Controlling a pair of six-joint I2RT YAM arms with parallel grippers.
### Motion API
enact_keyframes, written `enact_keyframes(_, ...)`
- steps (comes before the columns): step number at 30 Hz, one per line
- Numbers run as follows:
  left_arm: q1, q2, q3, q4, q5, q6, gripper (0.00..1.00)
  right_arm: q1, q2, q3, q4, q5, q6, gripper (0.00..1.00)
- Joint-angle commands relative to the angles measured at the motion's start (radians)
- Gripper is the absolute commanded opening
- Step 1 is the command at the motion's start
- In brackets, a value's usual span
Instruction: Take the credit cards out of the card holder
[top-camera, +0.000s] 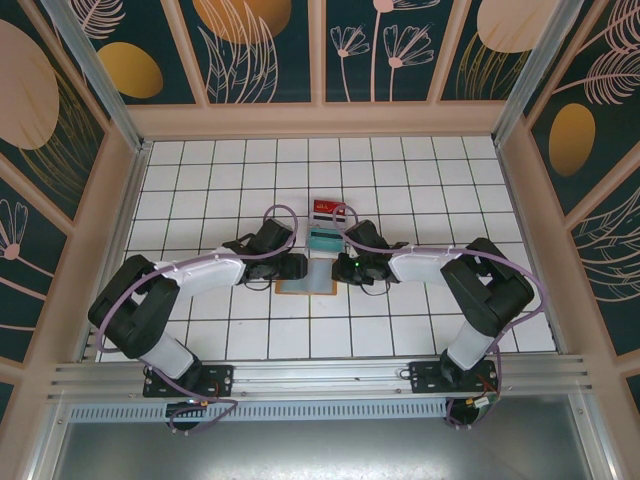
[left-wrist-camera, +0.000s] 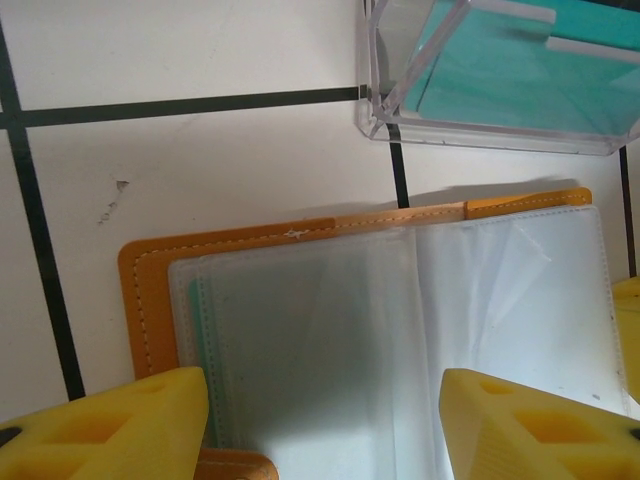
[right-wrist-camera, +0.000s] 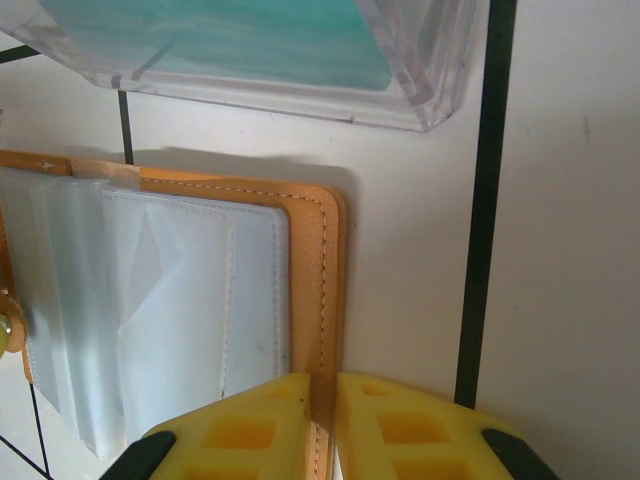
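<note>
I am clenching my right fingers (right-wrist-camera: 270, 425) on the right border of the card holder (top-camera: 308, 276), which is lying open near the middle of the desk (top-camera: 200, 180). My left fingers (left-wrist-camera: 120, 420) are hanging spread over its left sleeves (left-wrist-camera: 300, 340). If that pinch slips, I think the whole holder will be dragging along.

Box (left-wrist-camera: 500, 75) just behind card holder (left-wrist-camera: 380, 330)
</note>
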Motion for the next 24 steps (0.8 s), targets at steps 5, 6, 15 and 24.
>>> enact_keyframes(5, 0.007, 0.043, 0.002, 0.017, 0.039, -0.01, 0.63, 0.007, 0.079, -0.013, 0.013, 0.058, 0.01, 0.16)
enact_keyframes(6, 0.007, 0.046, -0.001, 0.017, 0.041, -0.011, 0.63, 0.008, 0.079, -0.013, 0.012, 0.058, 0.01, 0.16)
enact_keyframes(15, 0.007, 0.047, -0.007, 0.075, 0.145, -0.003, 0.68, 0.009, 0.082, -0.013, 0.015, 0.058, 0.014, 0.16)
enact_keyframes(24, 0.006, 0.026, 0.002, 0.111, 0.206, 0.003, 0.68, 0.01, 0.088, -0.01, 0.015, 0.058, 0.013, 0.16)
